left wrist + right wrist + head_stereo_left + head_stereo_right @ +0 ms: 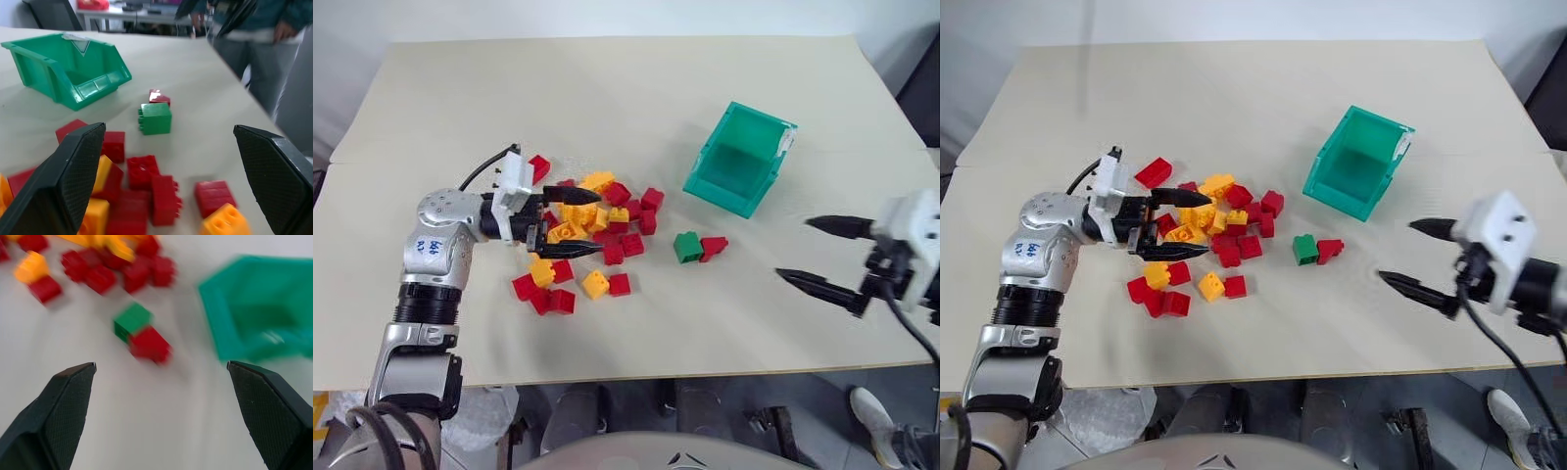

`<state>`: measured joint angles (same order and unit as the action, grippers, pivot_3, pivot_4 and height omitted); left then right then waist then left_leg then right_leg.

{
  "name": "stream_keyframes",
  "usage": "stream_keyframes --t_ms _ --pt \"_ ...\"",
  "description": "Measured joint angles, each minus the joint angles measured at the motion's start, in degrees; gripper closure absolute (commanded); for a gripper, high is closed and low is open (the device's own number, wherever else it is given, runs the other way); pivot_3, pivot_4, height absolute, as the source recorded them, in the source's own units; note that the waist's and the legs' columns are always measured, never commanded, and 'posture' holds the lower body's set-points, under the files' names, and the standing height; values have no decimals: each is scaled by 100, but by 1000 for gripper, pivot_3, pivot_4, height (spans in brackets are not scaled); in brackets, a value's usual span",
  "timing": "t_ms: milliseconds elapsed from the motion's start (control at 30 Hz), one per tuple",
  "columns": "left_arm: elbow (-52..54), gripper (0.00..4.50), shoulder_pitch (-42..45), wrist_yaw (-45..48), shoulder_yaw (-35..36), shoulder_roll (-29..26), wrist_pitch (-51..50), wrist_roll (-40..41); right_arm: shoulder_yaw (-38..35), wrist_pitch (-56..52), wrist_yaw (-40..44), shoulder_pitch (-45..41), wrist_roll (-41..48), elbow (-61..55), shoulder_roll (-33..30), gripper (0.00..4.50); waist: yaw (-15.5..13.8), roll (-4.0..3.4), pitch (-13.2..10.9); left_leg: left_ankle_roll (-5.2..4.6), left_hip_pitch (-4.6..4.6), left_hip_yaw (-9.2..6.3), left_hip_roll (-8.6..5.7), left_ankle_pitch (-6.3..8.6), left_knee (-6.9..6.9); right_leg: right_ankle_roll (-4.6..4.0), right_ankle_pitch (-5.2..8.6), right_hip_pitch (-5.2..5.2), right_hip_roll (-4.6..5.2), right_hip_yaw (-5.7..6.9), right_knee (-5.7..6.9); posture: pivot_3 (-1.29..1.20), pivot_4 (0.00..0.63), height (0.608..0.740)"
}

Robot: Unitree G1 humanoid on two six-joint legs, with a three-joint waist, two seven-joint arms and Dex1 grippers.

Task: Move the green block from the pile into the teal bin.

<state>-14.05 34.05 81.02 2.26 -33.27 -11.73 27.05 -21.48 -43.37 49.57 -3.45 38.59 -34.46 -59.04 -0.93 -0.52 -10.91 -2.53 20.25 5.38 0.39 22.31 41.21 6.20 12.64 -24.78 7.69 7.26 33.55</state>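
Observation:
The green block [686, 247] lies on the table, a little to the right of the pile [589, 233] of red and yellow bricks, touching one red brick [714, 247]. The teal bin [720, 189] stands behind and to the right of the block, tilted, with its opening facing up. My left gripper [598, 223] is open and level over the pile, pointing right toward the block with nothing between its fingers. My right gripper [794, 249] is open to the right of the block, pointing left at it and apart from it. The block [132, 319] and the bin [254, 318] lie ahead of it.
The beige table [636, 98] has bare room behind the pile and in front of the block, and its front edge runs close below my arms. A few bricks [553, 289] lie loose at the pile's near left. A person [254, 34] stands beyond the table's right side.

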Motion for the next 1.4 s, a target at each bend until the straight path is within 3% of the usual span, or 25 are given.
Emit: stream_keyframes --t_ms 133,200,333,533,700,800,933,967,1200,1400 --pt "398 53 -599 102 178 -170 192 82 2072 -304 -163 -1662 -744 573 133 0 44 -2 0 2 14 -7 -5 1 0 -3 2 -5 5 14 -5 0 150 740" --pt "616 53 -933 61 261 -209 250 90 2817 -379 -222 -2291 -1153 1160 488 0 64 1 0 2 20 -3 -5 2 1 -4 2 -11 5 17 -7 0 150 740" --pt "1000 53 -1188 -139 390 -217 245 168 3583 -651 -150 -2946 -1586 1745 640 0 4 -2 0 -3 93 -5 -15 -2 17 -1 1 -77 8 22 7 0 150 740" --pt "1663 53 -1862 -628 662 -256 241 243 4506 -1189 1 -3812 -1954 2484 1369 0 117 0 1 -1 90 0 -2 -2 15 1 0 -75 -5 26 4 0 150 740" --pt "2002 53 -2102 -928 742 -254 200 322 4730 -1318 322 -4000 -2031 2486 1432 0 105 0 1 0 88 -1 -2 -2 21 1 0 -73 -4 22 9 0 150 740" --pt "2050 0 -2125 -1045 743 -254 194 330 4771 -1292 399 -4022 -2131 2479 1436 638 108 0 1 1 87 0 -2 -2 21 1 0 -73 -5 22 10 0 150 740" --pt "2069 0 -2155 -1103 744 -254 194 351 4771 -1290 433 -4057 -2180 2479 1539 1925 116 -1 1 2 87 1 -1 -2 20 1 0 -74 -7 23 10 0 150 740" --pt "2069 0 -2155 -1103 744 -254 195 355 4760 -1290 433 -4071 -2177 2478 1570 2006 117 -1 1 2 87 1 0 -2 20 1 0 -74 -8 23 10 0 150 740" --pt "1987 0 -2018 -1186 719 -221 265 335 4153 -1118 88 -4270 -2274 2470 1682 2006 102 -1 1 2 87 1 -3 -2 20 1 0 -73 -6 22 10 0 150 740" --pt "1616 0 -904 -2511 261 650 150 -259 3148 160 -868 -4398 -2953 3196 1543 2006 9 1 2 -3 91 6 -38 -6 18 14 -8 -72 -2 11 6 0 150 740"
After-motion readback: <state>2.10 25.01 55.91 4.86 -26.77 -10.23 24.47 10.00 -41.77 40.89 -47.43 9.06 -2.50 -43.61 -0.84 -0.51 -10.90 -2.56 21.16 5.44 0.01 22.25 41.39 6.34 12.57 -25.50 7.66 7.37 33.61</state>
